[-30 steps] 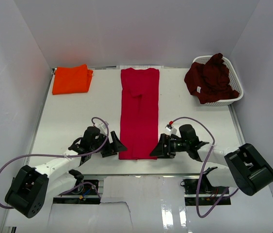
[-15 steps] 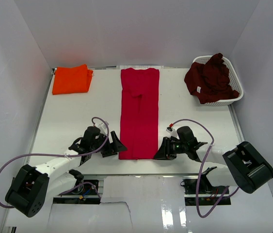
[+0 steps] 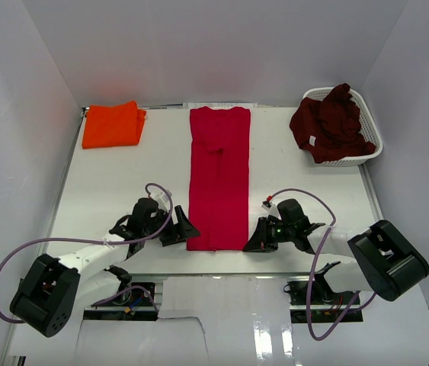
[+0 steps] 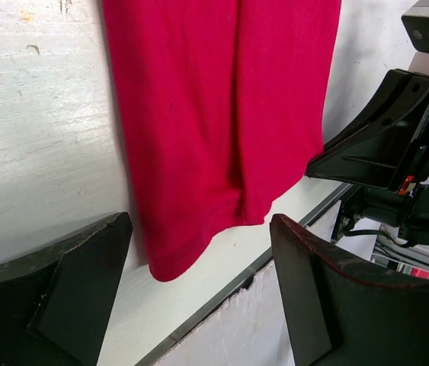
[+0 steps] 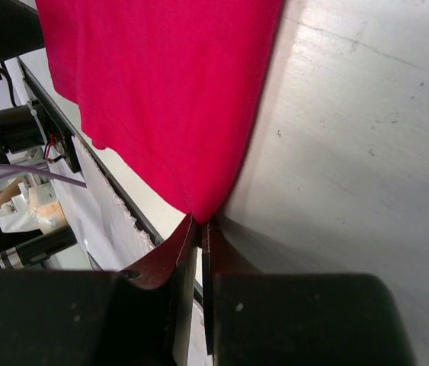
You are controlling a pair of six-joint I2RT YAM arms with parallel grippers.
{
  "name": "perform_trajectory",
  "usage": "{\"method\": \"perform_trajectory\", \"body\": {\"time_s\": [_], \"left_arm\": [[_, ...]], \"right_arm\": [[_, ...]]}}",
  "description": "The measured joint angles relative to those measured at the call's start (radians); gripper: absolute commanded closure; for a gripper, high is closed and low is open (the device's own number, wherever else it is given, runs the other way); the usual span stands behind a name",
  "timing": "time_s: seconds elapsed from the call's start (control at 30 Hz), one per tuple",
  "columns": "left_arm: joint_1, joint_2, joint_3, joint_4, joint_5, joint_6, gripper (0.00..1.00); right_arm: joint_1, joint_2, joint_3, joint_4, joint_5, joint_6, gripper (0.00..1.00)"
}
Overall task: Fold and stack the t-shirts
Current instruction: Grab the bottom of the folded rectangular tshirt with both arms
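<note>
Top view: orange t-shirt (image 3: 112, 125) sits folded square at the far-left corner of the table (image 3: 123, 183), so that one looks done and starts the stack. Red t-shirt (image 3: 219, 175) lies centre as a long narrow strip, sides already folded in; the lengthwise fold and the stacking are left. Maroon t-shirt (image 3: 330, 126) is bunched up in the basket (image 3: 372, 143) at far right, untouched. Left gripper (image 3: 186, 231) and right gripper (image 3: 251, 242) are low at the strip's two near corners. Left wrist view: fingers (image 4: 62, 297) are spread wide, one either side of the near-left hem corner, and no contact with the cloth is visible. Right wrist view: fingers (image 5: 170, 263) are pressed nearly together with only a thin slit between them, and the near-right hem corner runs straight into that slit, so it reads as a pinch on the red t-shirt. Judgement: roughly a third done. The right side has its grasp and the left doesn't yet. Next is closing on the corner, then carrying the hem toward the collar.
</note>
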Motion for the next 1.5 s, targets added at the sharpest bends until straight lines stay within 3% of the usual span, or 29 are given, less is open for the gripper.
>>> {"method": "perform_trajectory", "body": {"time_s": [0.33,0.57,0.7,0.8,1.07,1.2,1.5], "left_arm": [[0.000,0.077,0.021,0.036,0.021,0.018,0.28],[-0.001,0.080,0.037,-0.009,0.018,0.033,0.30],[-0.014,0.043,0.037,-0.074,-0.012,0.035,0.40],[-0.021,0.045,0.037,-0.100,-0.029,0.027,0.52],[-0.021,0.075,0.037,-0.106,-0.036,0.013,0.65],[-0.022,0.102,0.037,-0.100,-0.032,0.009,1.00],[-0.025,0.096,0.039,-0.106,-0.037,-0.014,1.00]], "right_arm": [[0.000,-0.002,0.011,-0.027,0.005,-0.004,0.92],[0.000,-0.002,0.026,-0.058,0.014,-0.008,0.92],[0.001,-0.002,0.031,-0.067,0.016,-0.008,0.92],[0.003,-0.002,0.031,-0.068,0.015,-0.009,0.92],[0.004,-0.002,0.031,-0.067,0.015,-0.011,0.92],[0.004,-0.002,0.031,-0.067,0.015,-0.012,0.92],[0.004,-0.016,0.031,-0.083,0.024,-0.016,0.92]]}}
